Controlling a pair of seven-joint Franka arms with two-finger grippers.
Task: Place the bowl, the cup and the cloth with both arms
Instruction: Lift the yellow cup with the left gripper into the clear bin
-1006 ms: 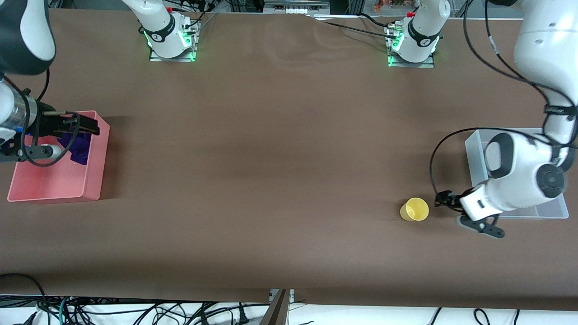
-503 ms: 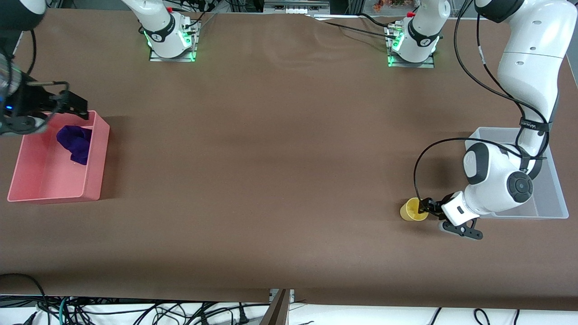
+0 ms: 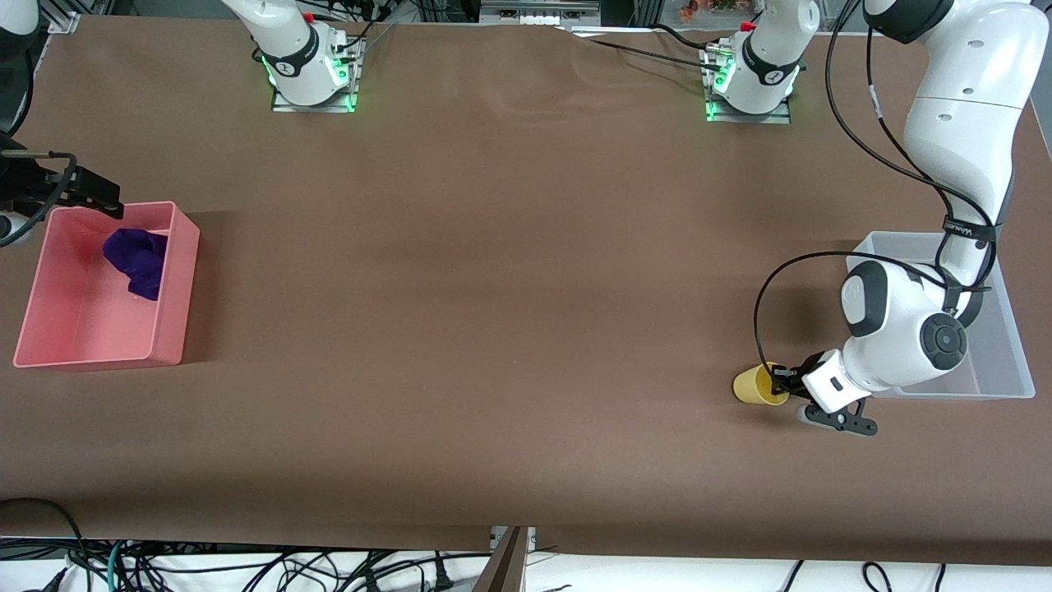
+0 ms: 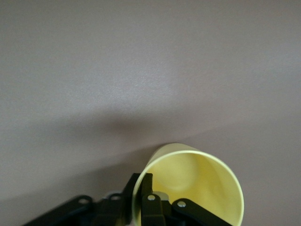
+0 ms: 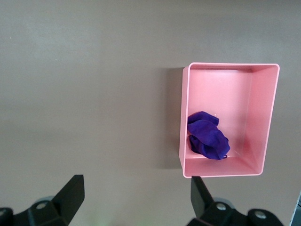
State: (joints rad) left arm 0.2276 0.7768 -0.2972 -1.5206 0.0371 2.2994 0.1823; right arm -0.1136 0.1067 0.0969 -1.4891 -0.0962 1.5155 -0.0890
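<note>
The yellow cup (image 3: 752,385) is near the left arm's end of the table, tipped so its mouth faces my left gripper (image 3: 777,384). In the left wrist view my left gripper (image 4: 142,184) is shut on the cup (image 4: 197,183), one finger inside the rim and one outside. The purple cloth (image 3: 138,259) lies bunched in the pink bin (image 3: 185,271). My right gripper (image 3: 82,193) is open and empty in the air over the bin's edge toward the robot bases. The right wrist view shows the gripper (image 5: 136,186), the cloth (image 5: 207,137) and the bin (image 5: 182,117). The bowl is out of view.
A clear plastic bin (image 3: 1007,362) stands at the left arm's end of the table, partly covered by the left arm. The two arm bases stand along the table's edge farthest from the front camera.
My left gripper moved in from beside the cup and shut on its rim; the cup tipped. My right gripper rose from over the cloth in the pink bin and drew back toward the bases.
</note>
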